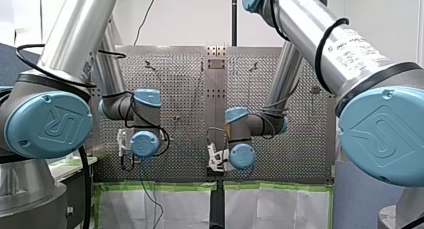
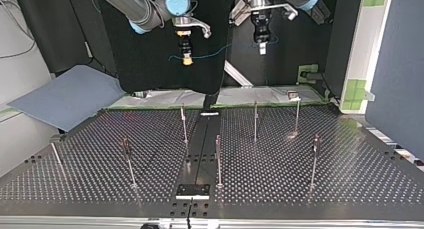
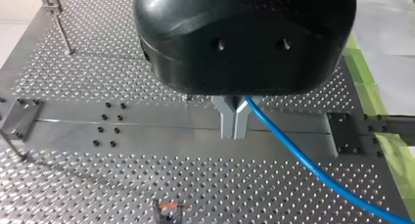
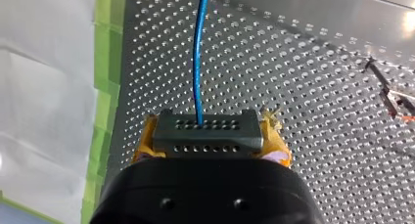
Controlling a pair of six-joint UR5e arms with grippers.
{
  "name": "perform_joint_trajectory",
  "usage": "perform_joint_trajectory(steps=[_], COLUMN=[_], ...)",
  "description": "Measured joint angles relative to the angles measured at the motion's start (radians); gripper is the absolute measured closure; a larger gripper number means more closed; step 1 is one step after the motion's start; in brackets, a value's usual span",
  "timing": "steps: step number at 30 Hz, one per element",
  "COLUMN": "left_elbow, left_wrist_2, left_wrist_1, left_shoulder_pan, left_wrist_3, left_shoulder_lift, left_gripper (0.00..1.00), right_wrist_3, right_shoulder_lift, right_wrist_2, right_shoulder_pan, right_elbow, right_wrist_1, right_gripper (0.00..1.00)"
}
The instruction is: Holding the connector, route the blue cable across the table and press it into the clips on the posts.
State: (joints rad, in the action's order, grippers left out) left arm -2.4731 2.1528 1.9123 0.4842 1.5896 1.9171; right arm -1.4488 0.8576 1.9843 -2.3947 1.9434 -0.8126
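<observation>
Both grippers hang high above the perforated table (image 2: 310, 189). My right gripper (image 4: 209, 130), with yellow pads (image 4: 143, 145), is shut on a grey perforated connector (image 4: 205, 141). The blue cable (image 4: 197, 62) leaves the connector's front. In the top view it sags as the blue cable (image 2: 220, 50) from my right gripper (image 2: 186, 56) to my left gripper (image 2: 261, 45). My left gripper (image 3: 235, 128) has its metal fingers shut on the blue cable (image 3: 303, 160), which trails off to one side. Several thin posts (image 2: 255, 120) with clips stand on the table, none touching the cable.
A grey-blue sheet (image 2: 65, 96) lies off the table at the top view's left. A smooth centre strip (image 2: 200, 144) with a black bracket (image 2: 192, 190) splits the table. Green tape (image 4: 100, 136) edges the table. A clip with an orange part (image 3: 169, 209) stands below my left gripper.
</observation>
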Motion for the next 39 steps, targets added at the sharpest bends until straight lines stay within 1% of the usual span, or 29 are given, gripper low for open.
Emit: perform_joint_trajectory(steps=[2, 5, 11, 14, 15, 17, 18, 22, 26, 28, 30, 33, 37, 39], left_elbow=[0.012, 0.035, 0.086, 0.108, 0.114, 0.123, 0.126, 0.131, 0.132, 0.134, 0.139, 0.149, 0.164, 0.171], left_wrist_2=[-0.004, -0.003, 0.033, 0.057, 0.065, 0.086, 0.095, 0.135, 0.167, 0.173, 0.169, 0.161, 0.158, 0.159], left_wrist_1=[0.009, 0.032, 0.081, 0.106, 0.114, 0.135, 0.144, 0.184, 0.218, 0.236, 0.252, 0.28, 0.322, 0.338], left_shoulder_pan=[0.002, -0.002, -0.019, -0.028, -0.031, -0.039, -0.043, -0.058, -0.068, -0.072, -0.075, -0.08, -0.09, -0.095], left_wrist_3=[-0.012, -0.035, -0.079, -0.09, -0.094, -0.104, -0.109, -0.119, -0.115, -0.106, -0.096, -0.072, -0.039, -0.028], left_shoulder_lift=[0.006, -0.006, -0.052, -0.077, -0.085, -0.105, -0.115, -0.155, -0.188, -0.206, -0.222, -0.25, -0.289, -0.297], left_gripper=[1.0, 1.0, 1.0, 1.0, 1.0, 1.0, 1.0, 1.0, 1.0, 1.0, 1.0, 1.0, 1.0, 1.0], right_wrist_3=[-0.004, -0.013, -0.036, -0.055, -0.063, -0.078, -0.089, -0.122, -0.154, -0.171, -0.187, -0.199, -0.203, -0.204], right_shoulder_lift=[0.007, 0.025, 0.065, 0.087, 0.096, 0.111, 0.122, 0.155, 0.187, 0.205, 0.223, 0.252, 0.288, 0.305], right_wrist_2=[-0.007, -0.025, -0.065, -0.087, -0.096, -0.111, -0.122, -0.155, -0.187, -0.204, -0.223, -0.252, -0.288, -0.305], right_shoulder_pan=[-0.007, -0.025, -0.065, -0.087, -0.094, -0.102, -0.104, -0.106, -0.101, -0.097, -0.094, -0.091, -0.087, -0.085], right_elbow=[-0.007, -0.025, -0.065, -0.086, -0.096, -0.111, -0.122, -0.155, -0.187, -0.204, -0.222, -0.251, -0.288, -0.305], right_wrist_1=[0.013, 0.035, 0.076, 0.097, 0.107, 0.122, 0.133, 0.166, 0.198, 0.215, 0.233, 0.262, 0.299, 0.316], right_gripper=[1.0, 1.0, 1.0, 1.0, 1.0, 1.0, 1.0, 1.0, 1.0, 1.0, 1.0, 1.0, 1.0, 1.0])
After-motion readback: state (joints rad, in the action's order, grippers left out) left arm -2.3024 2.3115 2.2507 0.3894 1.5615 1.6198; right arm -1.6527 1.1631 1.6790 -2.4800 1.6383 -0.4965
